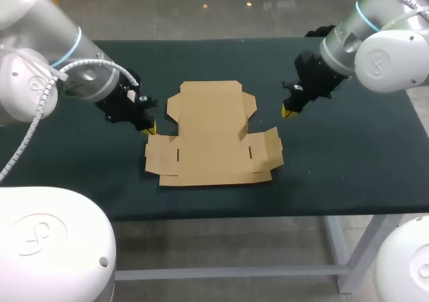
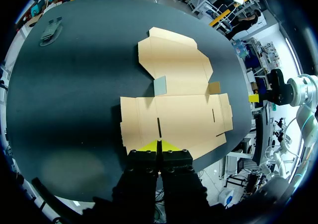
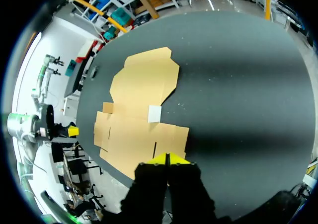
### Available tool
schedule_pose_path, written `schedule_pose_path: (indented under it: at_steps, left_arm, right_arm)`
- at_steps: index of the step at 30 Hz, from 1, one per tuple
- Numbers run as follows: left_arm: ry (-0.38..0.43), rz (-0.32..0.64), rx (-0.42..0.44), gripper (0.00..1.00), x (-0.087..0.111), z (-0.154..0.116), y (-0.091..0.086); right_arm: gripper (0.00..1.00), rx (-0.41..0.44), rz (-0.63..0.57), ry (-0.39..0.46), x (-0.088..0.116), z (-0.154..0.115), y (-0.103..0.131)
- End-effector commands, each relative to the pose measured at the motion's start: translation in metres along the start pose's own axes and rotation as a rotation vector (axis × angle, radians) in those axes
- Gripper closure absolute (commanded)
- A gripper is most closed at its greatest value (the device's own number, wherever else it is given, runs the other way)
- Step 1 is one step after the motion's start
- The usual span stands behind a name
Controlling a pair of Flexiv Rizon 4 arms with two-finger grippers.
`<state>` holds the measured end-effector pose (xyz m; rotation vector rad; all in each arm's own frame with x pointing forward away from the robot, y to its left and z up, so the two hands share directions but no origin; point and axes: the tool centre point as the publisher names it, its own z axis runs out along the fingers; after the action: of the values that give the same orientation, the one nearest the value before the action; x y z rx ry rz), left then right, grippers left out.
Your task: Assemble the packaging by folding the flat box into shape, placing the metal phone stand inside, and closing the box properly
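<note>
Closest to the lens, my left gripper (image 2: 159,145) has its yellow fingers pressed together tip to tip, with nothing between them. The tips sit at the near edge of the flat box (image 1: 211,134), and I cannot tell whether they touch the cardboard. From the head view, that gripper is just beside the box's left side flap.

The box lies unfolded, plain brown face up, in the middle of the dark table (image 1: 362,155), with its flaps spread out around it. One small flap (image 3: 154,113) on the right side, near the middle, stands up a little from the sheet.

My right gripper (image 3: 167,159) is likewise clenched on nothing, tips meeting. It is near the box's right edge, but the head view shows it apart from the box.

Well away from the box, towards a far corner of the table, lies a small dark grey object (image 2: 49,31); I cannot make out what it is.
</note>
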<state>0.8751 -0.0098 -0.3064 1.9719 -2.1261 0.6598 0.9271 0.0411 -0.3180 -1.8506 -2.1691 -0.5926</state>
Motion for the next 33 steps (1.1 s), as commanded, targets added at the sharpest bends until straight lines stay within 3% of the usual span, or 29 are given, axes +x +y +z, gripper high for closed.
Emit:
schedule_pose_path:
  at_steps: [1,14,33]
  left_arm:
    - [0.011,-0.005,0.029,1.0,0.0,-0.011,0.031]
    - [0.069,-0.01,0.017,1.0,0.008,-0.012,0.084]
    - [0.135,-0.067,0.0,1.0,-0.002,0.013,0.134]
  right_arm:
    - [1.0,-0.023,0.017,-0.02,-0.001,-0.01,-0.024]
    - [1.0,-0.037,0.058,-0.026,-0.011,-0.02,-0.095]
    - [1.0,-0.036,0.11,-0.007,-0.015,0.007,-0.154]
